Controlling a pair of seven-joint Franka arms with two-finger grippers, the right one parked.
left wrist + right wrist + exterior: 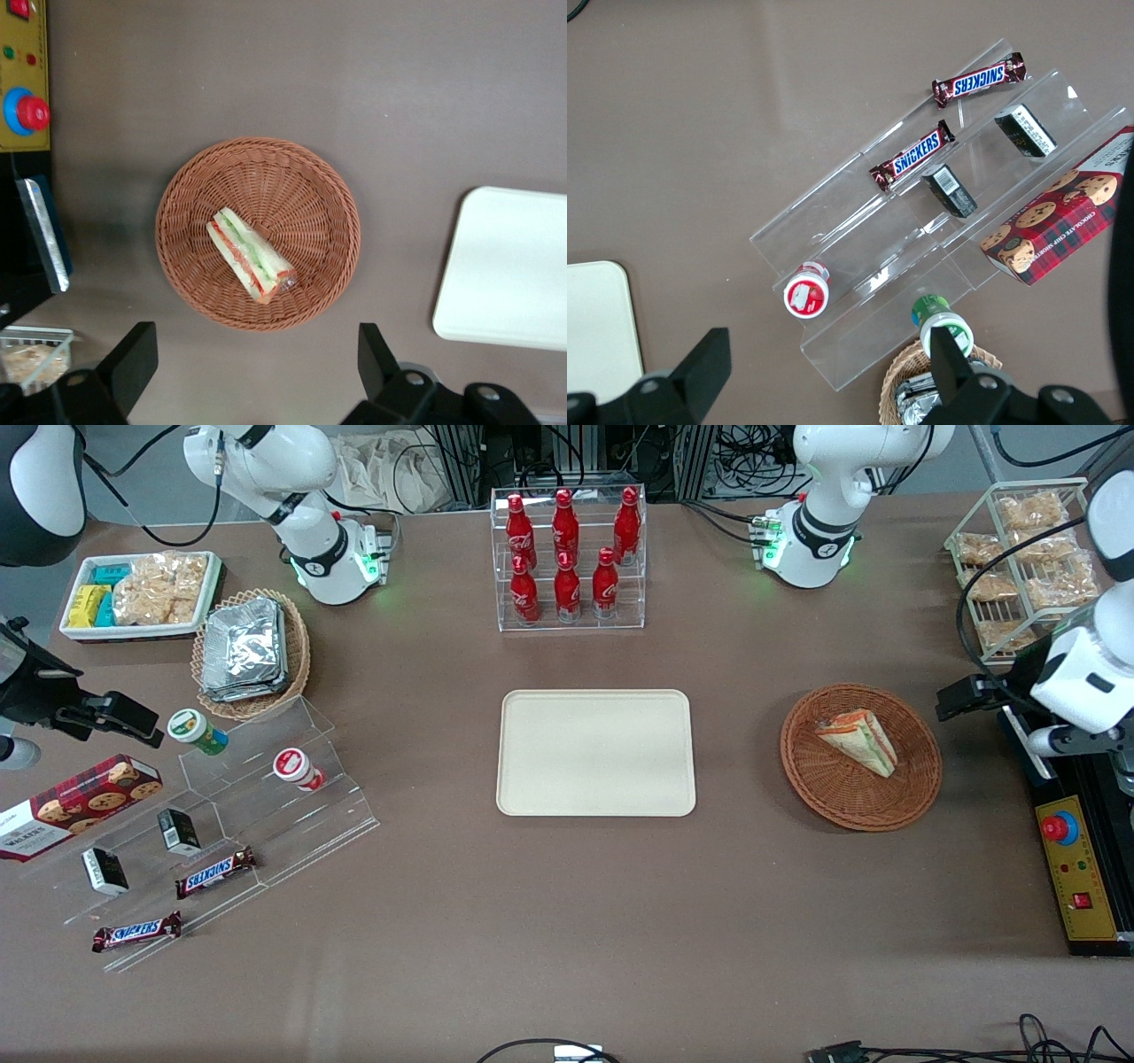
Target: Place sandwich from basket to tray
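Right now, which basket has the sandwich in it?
The darker brown round basket under the open gripper holds the sandwich; the lighter basket holds foil packets.

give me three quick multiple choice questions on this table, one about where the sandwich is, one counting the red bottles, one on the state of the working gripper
1. Where is the sandwich?
A. on the tray
B. in the brown basket
C. on the bare table

2. How many red bottles stand in the clear rack?
A. four
B. six
C. eight

3. What is the state of the gripper?
A. open, holding nothing
B. shut on the sandwich
C. shut on the basket rim

Answers:
1. B: the sandwich lies inside the brown basket, toward the working arm's end of the table, and the tray holds nothing.
2. B: the front view shows three bottles in each of two rows.
3. A: in the left wrist view the fingers stand wide apart above the table beside the basket, with nothing between them.
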